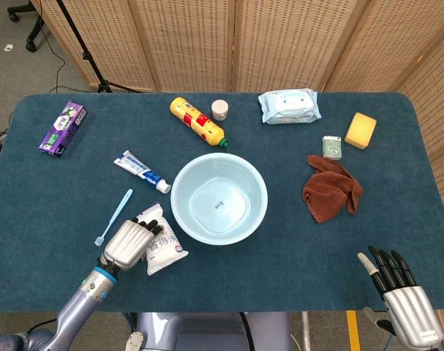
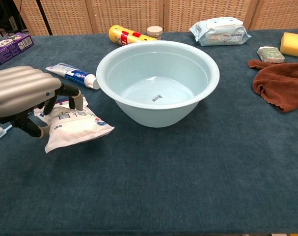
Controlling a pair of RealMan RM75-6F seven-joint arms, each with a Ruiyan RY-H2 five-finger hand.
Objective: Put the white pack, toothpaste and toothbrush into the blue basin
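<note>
From the head view, a dark blue tabletop [image 1: 75,205] fills the frame, with a pale blue basin [image 1: 219,198] at its centre, holding nothing. Wide bare cloth lies on the near side of the basin. Just left of the basin, the left hand [image 1: 129,243] grasps a white pack [image 1: 160,247] printed with Chinese characters; the pack almost touches the basin's rim. The toothpaste [image 1: 142,171] lies left of the basin, and the pale blue toothbrush [image 1: 114,216] further left. Well right of the basin near the front edge, the right hand [image 1: 399,295] is released, fingers spread. Beyond the basin lie a yellow bottle [image 1: 197,121] and a wipes packet [image 1: 289,105]; to its right, a brown cloth [image 1: 330,188]. In the chest view, the left hand [image 2: 22,96] clamps the white pack [image 2: 72,128] from above, left of the basin [image 2: 157,82], which is bare inside except a small dark mark on its floor. The toothpaste [image 2: 73,75] lies behind the pack.
</note>
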